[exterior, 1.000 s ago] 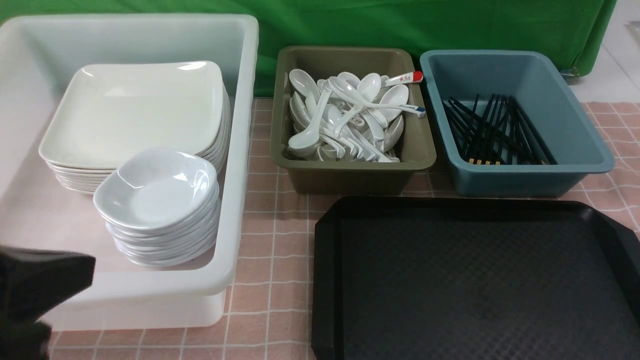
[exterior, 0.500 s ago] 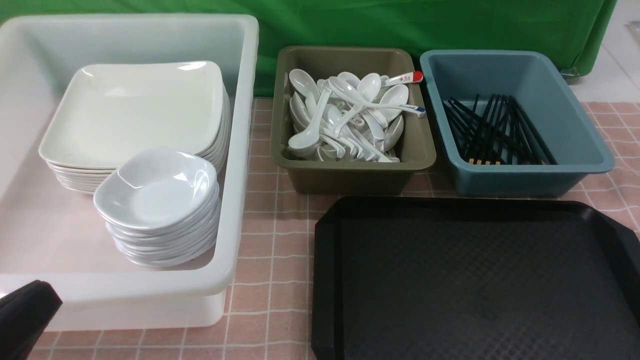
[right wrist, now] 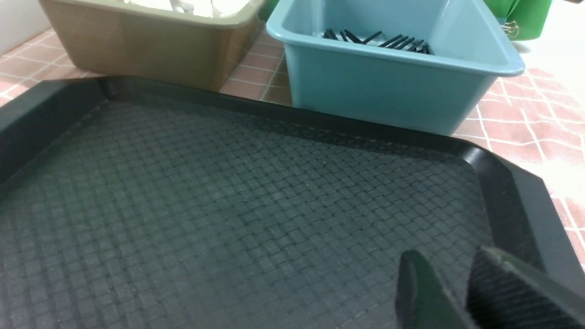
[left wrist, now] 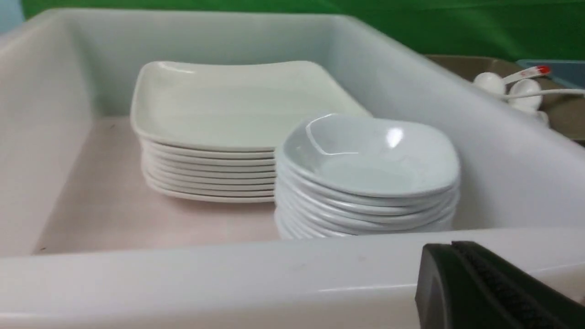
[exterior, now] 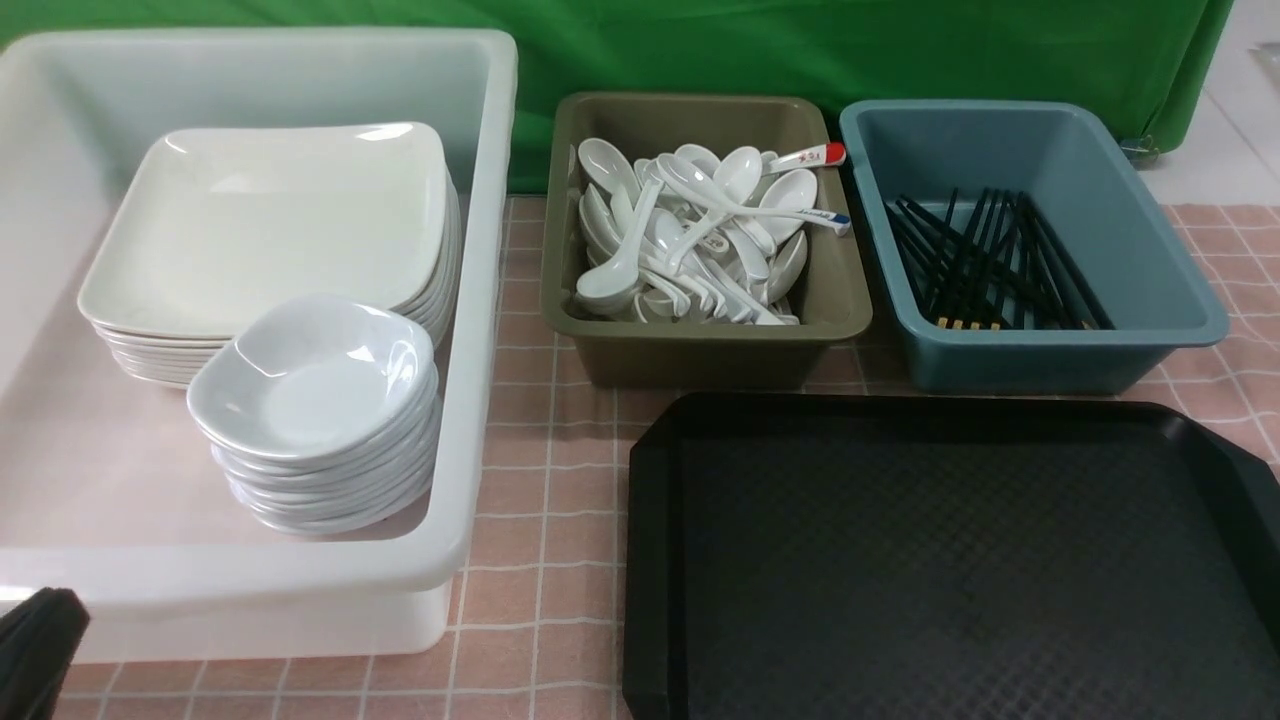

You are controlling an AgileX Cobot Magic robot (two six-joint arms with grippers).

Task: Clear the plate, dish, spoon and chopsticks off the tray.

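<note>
**Tray's bare, everything's sitting in the bins**

Starting at the far left: the left gripper [exterior: 35, 650] is just a black sliver in the bottom corner of the front view, in front of the white tub [exterior: 480, 300]. In its wrist view the fingers [left wrist: 480, 292] are pressed flat together with nothing between them.

Inside the tub, the plate [exterior: 270, 215] sits on top of a stack of big white plates toward the back, and the dish [exterior: 315, 370] tops a stack of small bluish-white dishes just in front of it, close to the tub's right wall. The two stacks look like they touch, though I can't quite tell from these angles.

Next over is the olive bin [exterior: 700, 340], full of white soup spoons. The spoon [exterior: 815, 205] with the blue-tipped handle lies across the top of the pile, handle pointing at the bin's right wall. A red-tipped spoon [exterior: 815, 157] rests just behind it on the rim.

Then the blue bin [exterior: 1050, 360], with the chopsticks [exterior: 990, 260] somewhere in a loose heap of black sticks.

In front of both bins is the black tray [exterior: 950, 560], textured surface showing. The right gripper [right wrist: 457, 278] hovers low over the tray's right side, fingers [right wrist: 507, 288] a little apart and holding nothing.
</note>
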